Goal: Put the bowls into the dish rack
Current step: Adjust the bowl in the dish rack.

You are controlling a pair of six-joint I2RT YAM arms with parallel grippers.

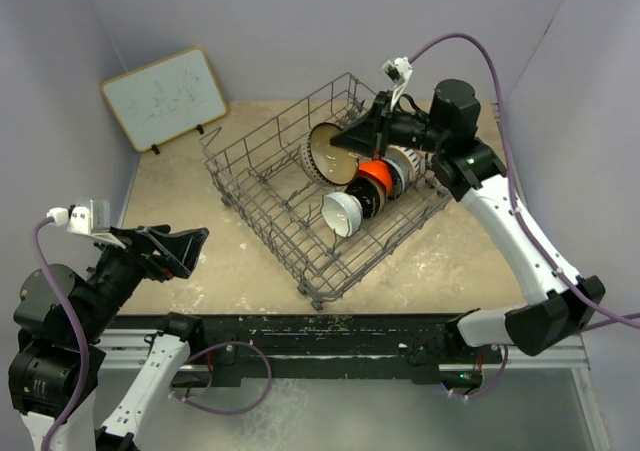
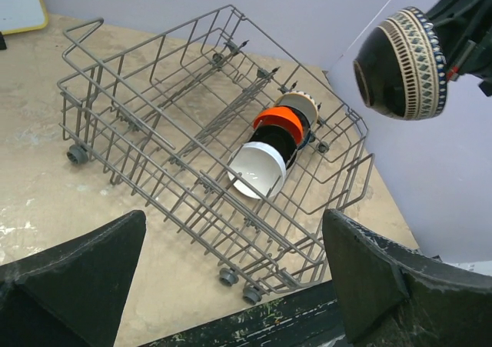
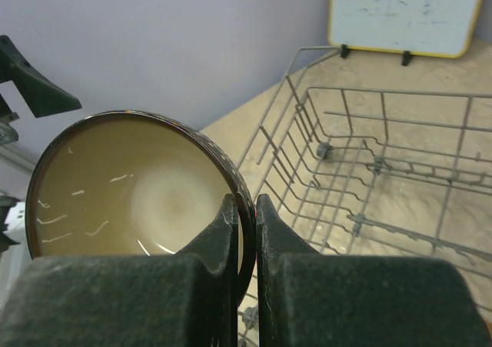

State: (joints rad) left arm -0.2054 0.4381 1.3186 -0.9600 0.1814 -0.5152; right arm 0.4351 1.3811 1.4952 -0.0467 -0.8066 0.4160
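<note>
Right fingers (image 3: 227,235) pinch brown bowl (image 3: 146,193); left fingers (image 2: 369,270) spread wide.

The top camera looks down from high behind the near edge onto the whole table (image 1: 170,196). The left wrist camera sits back at the near left, facing the dish rack (image 2: 138,124). The right wrist camera hangs at the rack's right edge (very close to the brown bowl (image 3: 146,193)), facing the white board (image 3: 403,12). All three share the rack.
</note>
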